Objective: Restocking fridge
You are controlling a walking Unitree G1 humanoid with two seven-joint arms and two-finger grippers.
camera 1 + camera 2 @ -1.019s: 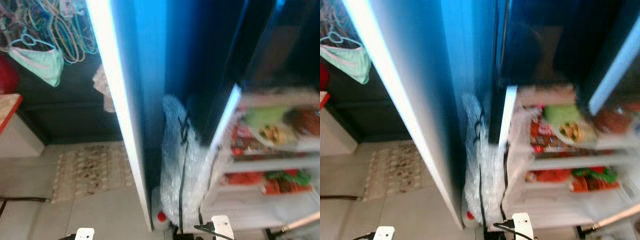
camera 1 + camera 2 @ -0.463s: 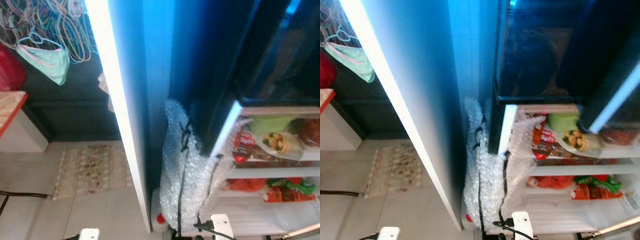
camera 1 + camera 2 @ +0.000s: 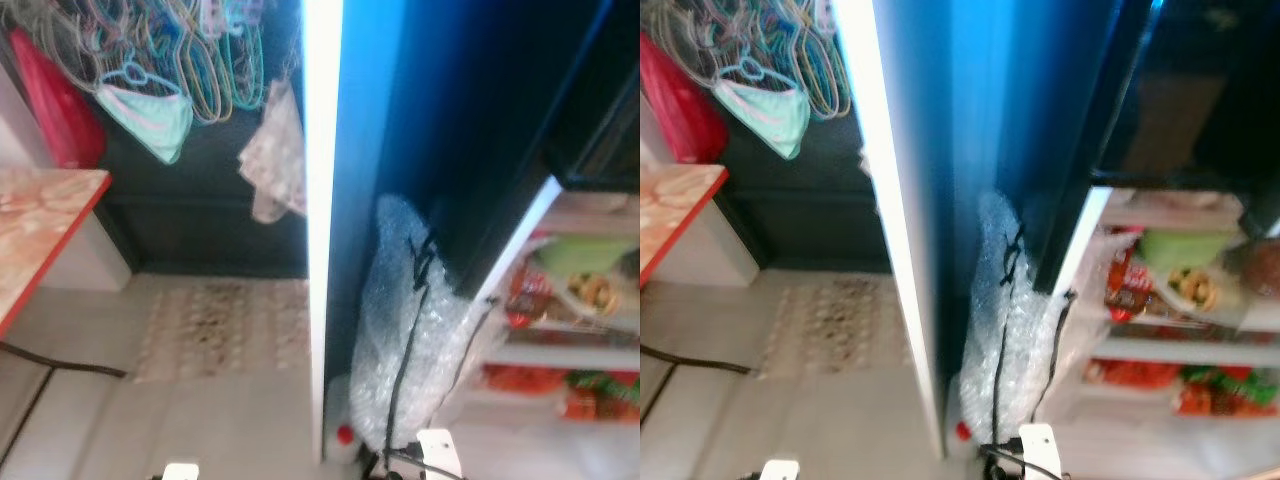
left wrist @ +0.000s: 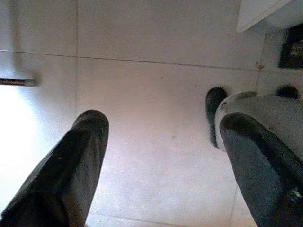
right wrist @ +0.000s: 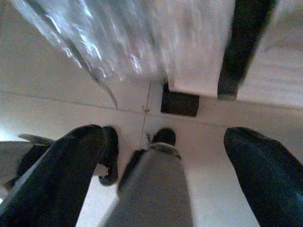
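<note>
We read this step as a turn away from the fridge, and to do it well we should turn toward the left of the frame, away from the shelves, and stay clear of what lies at its foot before raising an arm. Along the upper left of the head view hang coloured hangers point(image 3: 190, 55), with a red-edged table point(image 3: 45, 235) at the left margin and a patterned mat point(image 3: 225, 325) on the floor point(image 4: 156, 118) below. Through the middle runs the white edge of a partition beside the fridge, and just right of it a bundle of bubble wrap point(image 3: 410, 330) with a black cable point(image 3: 405, 360) stands at lower centre. The fridge point(image 3: 1160, 320), our goal, fills the right side, its shelves packed with food point(image 3: 1185, 285). Both arms hang low: our left gripper point(image 4: 161, 165) points at bare floor with fingers spread and nothing between them, and our right gripper point(image 5: 161, 175) is likewise spread and empty above the floor near the wrap.
</note>
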